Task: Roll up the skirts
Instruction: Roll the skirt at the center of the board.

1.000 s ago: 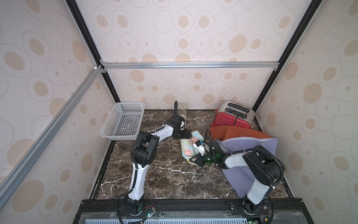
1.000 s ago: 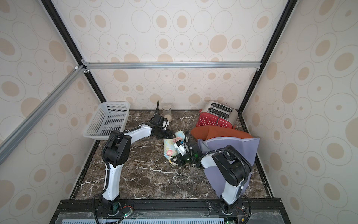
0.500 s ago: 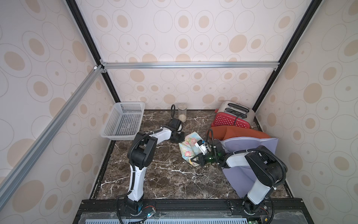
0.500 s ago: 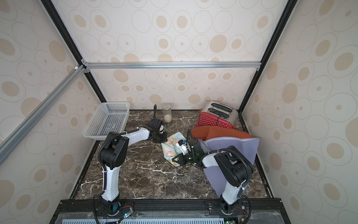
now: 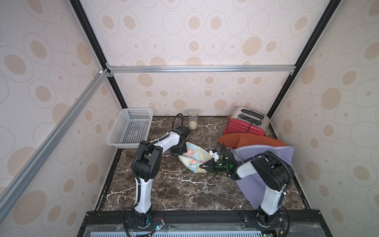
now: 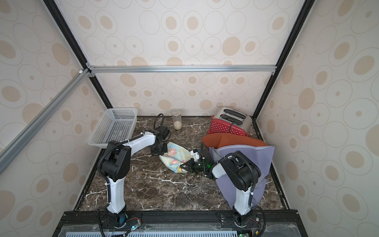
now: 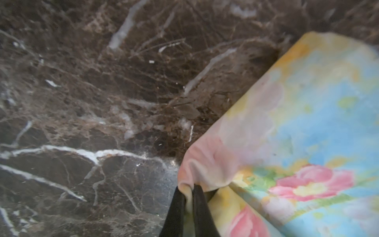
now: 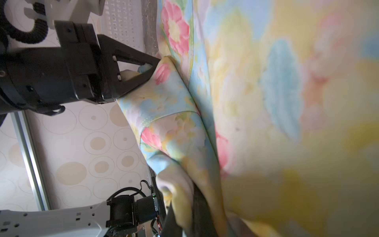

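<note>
A: Which step is this?
B: Taking hold of the floral skirt (image 5: 193,157), I judge; nothing is rolled yet. It lies bunched on the table (image 5: 174,184), in front of the toaster (image 5: 246,125), well apart from it.
A: The grippers?
B: Both pinch it tight: left gripper (image 7: 189,187) on one corner, right gripper (image 5: 202,166) on the opposite end, cloth slack between.
A: Next?
B: Probably open the left gripper and take a new grip, the right one holding on.

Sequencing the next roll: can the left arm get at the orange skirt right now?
Probably not. The left gripper is shut on the floral skirt, and the orange skirt lies on the right side by the toaster, partly under the lavender skirt.
</note>
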{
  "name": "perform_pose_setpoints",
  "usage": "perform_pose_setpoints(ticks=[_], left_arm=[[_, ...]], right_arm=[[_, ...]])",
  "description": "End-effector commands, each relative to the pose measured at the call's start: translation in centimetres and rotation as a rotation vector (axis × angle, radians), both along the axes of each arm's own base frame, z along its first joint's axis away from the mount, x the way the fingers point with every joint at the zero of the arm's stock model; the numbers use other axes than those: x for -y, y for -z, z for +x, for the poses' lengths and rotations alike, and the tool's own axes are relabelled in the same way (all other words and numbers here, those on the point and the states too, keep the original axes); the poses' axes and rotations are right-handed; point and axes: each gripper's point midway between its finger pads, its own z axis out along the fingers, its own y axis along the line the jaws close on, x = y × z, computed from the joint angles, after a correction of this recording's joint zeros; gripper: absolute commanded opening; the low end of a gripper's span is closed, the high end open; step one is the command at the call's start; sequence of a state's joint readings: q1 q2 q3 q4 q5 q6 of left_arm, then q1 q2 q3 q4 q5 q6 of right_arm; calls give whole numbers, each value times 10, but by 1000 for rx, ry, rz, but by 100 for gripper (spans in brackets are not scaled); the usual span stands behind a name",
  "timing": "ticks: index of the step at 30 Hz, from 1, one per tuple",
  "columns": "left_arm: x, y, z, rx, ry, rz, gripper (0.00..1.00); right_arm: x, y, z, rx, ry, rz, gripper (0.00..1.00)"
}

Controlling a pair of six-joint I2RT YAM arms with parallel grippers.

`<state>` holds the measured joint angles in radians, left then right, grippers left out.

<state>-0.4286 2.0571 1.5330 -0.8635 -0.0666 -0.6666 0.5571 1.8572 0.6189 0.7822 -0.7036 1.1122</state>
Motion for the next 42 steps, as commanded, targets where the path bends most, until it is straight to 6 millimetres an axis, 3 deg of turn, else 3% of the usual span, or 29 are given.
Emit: perform_pose_setpoints(ticks=[1,4,5,12,16,23,30,35,39,42], left_arm=[[-40,-10,-16,-125,79,197,0],[-42,-7,-13,-203,137,239,1],[-44,-4,-12,-232,143,245,5],[-50,18,-10,-314,112,163,12],[-50,14,-4,-281,72,114,18],[-51,-14,13,-149,-39,1,48],[-50,-70,19,73,-114,-89,58],[-19,-87,-7,189,-100,-172,61],[27,-78,-23,237,-81,-302,66],[46,-70,-18,270,-96,-343,67]], right_arm=[[9,14,7,-156,101,-27,0],[10,19,9,-208,110,-26,0],[10,20,11,-227,124,-9,0],[18,33,17,-345,180,7,0],[19,30,18,-345,199,36,0],[26,46,20,-449,263,64,0],[25,56,22,-506,287,96,0],[25,59,23,-524,295,86,0],[25,63,24,-532,290,63,0],[25,64,25,-532,290,47,0]])
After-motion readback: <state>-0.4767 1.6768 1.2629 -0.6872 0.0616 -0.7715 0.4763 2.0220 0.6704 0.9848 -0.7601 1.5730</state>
